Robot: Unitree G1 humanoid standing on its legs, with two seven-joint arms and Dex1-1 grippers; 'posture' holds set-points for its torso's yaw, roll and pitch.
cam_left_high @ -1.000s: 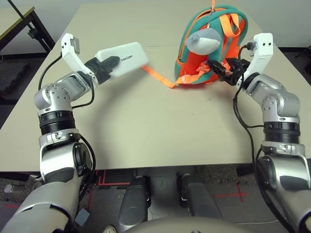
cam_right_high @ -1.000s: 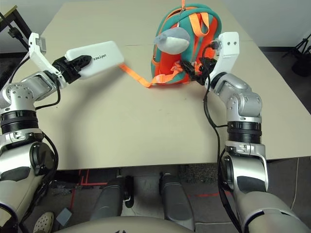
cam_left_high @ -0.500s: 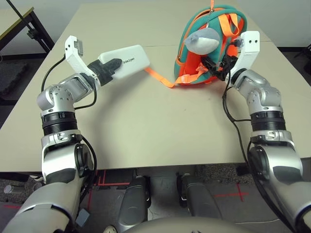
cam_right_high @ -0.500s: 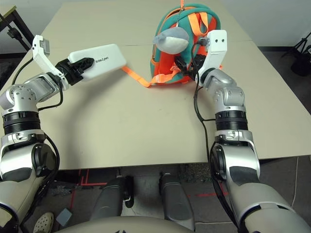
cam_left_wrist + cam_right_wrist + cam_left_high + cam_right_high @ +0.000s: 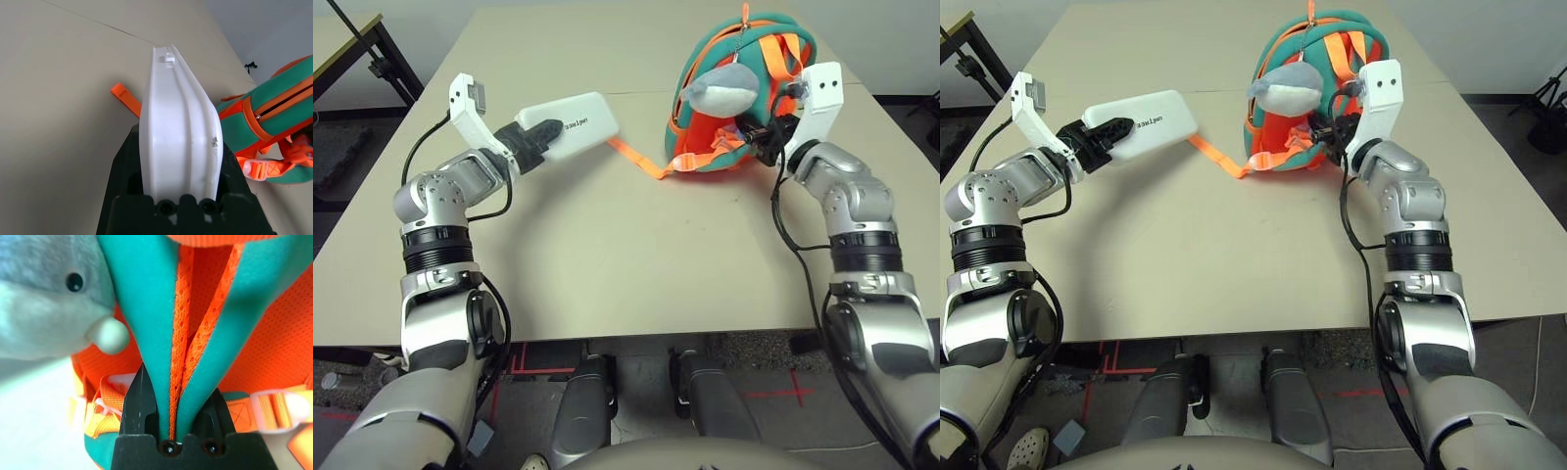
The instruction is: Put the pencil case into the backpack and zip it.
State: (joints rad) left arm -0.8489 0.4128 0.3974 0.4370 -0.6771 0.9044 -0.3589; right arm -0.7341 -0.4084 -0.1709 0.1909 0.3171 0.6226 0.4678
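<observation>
I hold the flat white pencil case [image 5: 576, 121] above the left back of the table, my left gripper [image 5: 536, 135] shut on its near end; the left wrist view has the case [image 5: 178, 127] edge-on between the fingers. The backpack [image 5: 705, 145], teal-edged with orange panels, stands at the right back, a grey plush shark charm [image 5: 724, 88] hanging on its front. At the backpack's right side, my right gripper [image 5: 766, 132] is shut on a folded teal and orange strap [image 5: 166, 333], its fingers [image 5: 142, 401] pinching both layers.
A loose orange strap [image 5: 636, 157] trails from the backpack across the beige table [image 5: 607, 255] toward the pencil case. A black-framed table [image 5: 352, 44] stands off the far left corner. The table's right edge lies close beyond my right arm.
My right gripper has reached into the backpack's side and shut on the strap, and the backpack now stands a little more upright. The left arm has carried the pencil case slightly rightward.
</observation>
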